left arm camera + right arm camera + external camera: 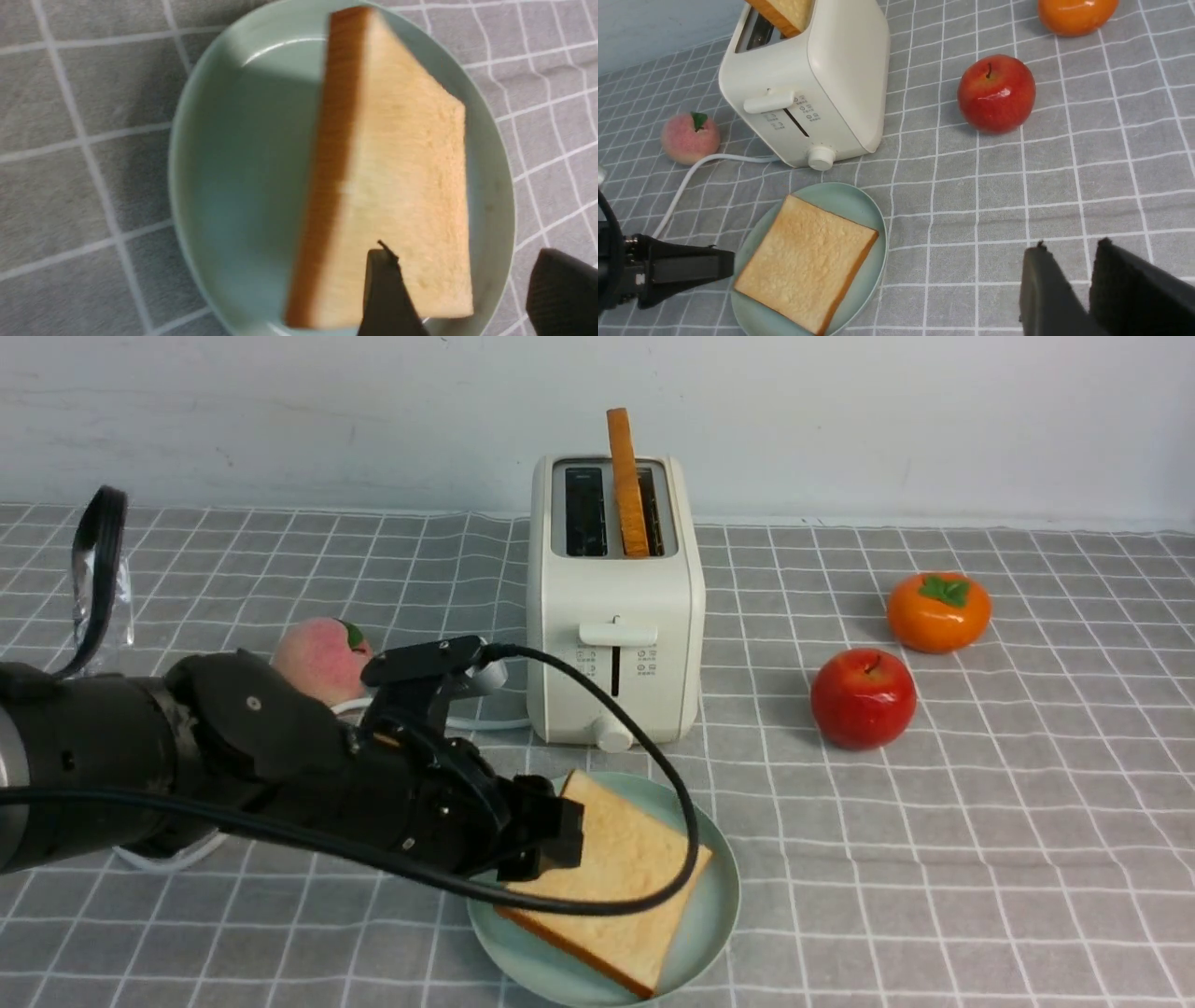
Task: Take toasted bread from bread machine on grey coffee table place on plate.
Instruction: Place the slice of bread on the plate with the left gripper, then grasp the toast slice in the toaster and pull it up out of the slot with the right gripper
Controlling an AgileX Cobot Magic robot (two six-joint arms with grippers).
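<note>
One slice of toasted bread (625, 887) (808, 266) lies on the pale green plate (709, 915) (840, 196), in front of the bread machine (611, 607) (831, 79) on the grey coffee table (980, 821). My left gripper (560, 845) (462, 254) is open at the slice's left edge. One of its fingers overlaps the toast (402, 177); the other is out past the plate's rim (243, 163). A second slice (627, 476) (784, 14) stands upright in the toaster's right slot. My right gripper (1071, 245) hovers over bare cloth to the plate's right, a narrow gap between its fingers, holding nothing. It is outside the front view.
A peach (322, 658) sits left of the toaster, partly behind my left arm. A red apple (864, 698) and an orange persimmon (938, 611) stand to the right. The toaster's white cord (476, 721) trails left across the cloth. A wall closes the back.
</note>
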